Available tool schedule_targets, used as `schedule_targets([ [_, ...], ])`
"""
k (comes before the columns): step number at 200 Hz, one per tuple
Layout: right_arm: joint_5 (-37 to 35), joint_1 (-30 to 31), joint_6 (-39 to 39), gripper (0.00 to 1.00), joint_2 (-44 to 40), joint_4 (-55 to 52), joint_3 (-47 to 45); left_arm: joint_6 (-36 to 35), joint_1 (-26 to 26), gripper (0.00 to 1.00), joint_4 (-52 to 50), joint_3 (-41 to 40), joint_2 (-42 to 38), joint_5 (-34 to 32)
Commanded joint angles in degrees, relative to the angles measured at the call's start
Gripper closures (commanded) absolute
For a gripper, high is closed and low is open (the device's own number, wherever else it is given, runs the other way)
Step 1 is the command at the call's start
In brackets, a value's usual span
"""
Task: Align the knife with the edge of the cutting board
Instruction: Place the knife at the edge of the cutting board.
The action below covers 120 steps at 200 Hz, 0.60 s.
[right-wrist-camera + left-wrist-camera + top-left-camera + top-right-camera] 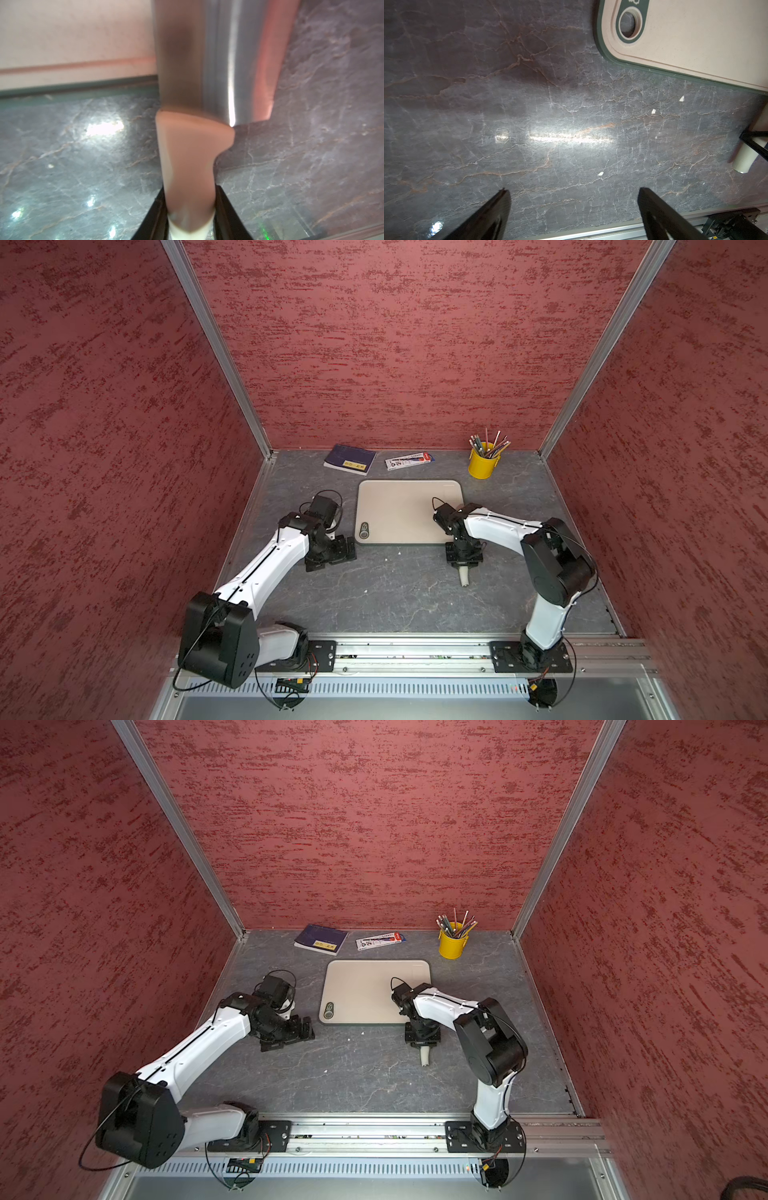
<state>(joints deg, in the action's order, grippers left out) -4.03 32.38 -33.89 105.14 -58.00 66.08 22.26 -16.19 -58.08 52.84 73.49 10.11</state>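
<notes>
- Knife [187,158]: a cleaver-like piece with a broad grey steel blade and a rounded off-white handle. The handle points toward the tabletop's near edge and lies over bare tabletop, just off the near edge of the board. The blade runs across that edge at about a right angle, close to the board's near right corner. The wrist view is blurred, so I cannot tell whether the blade rests on the board or hangs above it. In both top views only the handle's butt [464,576] shows, below the gripper.
- Right gripper [190,209]: black parallel jaws clamped on the knife handle, one on each side.
- Cutting board [399,510]: a large flat beige rectangle with rounded corners and a thin dark rim. A dark oval mark with a hole sits at its near left corner. It lies around the tabletop's centre, toward the far edge.
- Left gripper [573,190]: black, jaws spread wide over bare tabletop, just beside the board's near left corner.
- Tabletop [395,597]: grey veined stone-look surface with a few small white flecks [653,111] near the board's near edge.
- Dark blue booklet [350,458]: flat, along the far edge, left of centre.
- White printed packet [409,461]: flat, just right of the booklet.
- Yellow metal cup of pencils [481,464]: upright, near the far right corner.
</notes>
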Motion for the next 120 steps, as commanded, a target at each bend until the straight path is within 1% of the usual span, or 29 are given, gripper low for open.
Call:
schedule_targets([
  [1, 1.57, -0.40, -0.04, 0.90, 1.21, 1.04, 2.12, 0.23, -0.32, 0.00, -0.36, 0.51, 0.24, -0.83],
  [42, 1.11, -0.38, -0.02, 0.87, 1.51, 0.43, 2.80, 0.33, -0.43, 0.00, -0.36, 0.51, 0.33, -0.93],
  [120, 0.95, -0.47, -0.43, 0.87, 1.49, -0.27, 2.91, 0.53, -0.67, 0.00, -0.56, 0.51, 0.47, -1.32],
])
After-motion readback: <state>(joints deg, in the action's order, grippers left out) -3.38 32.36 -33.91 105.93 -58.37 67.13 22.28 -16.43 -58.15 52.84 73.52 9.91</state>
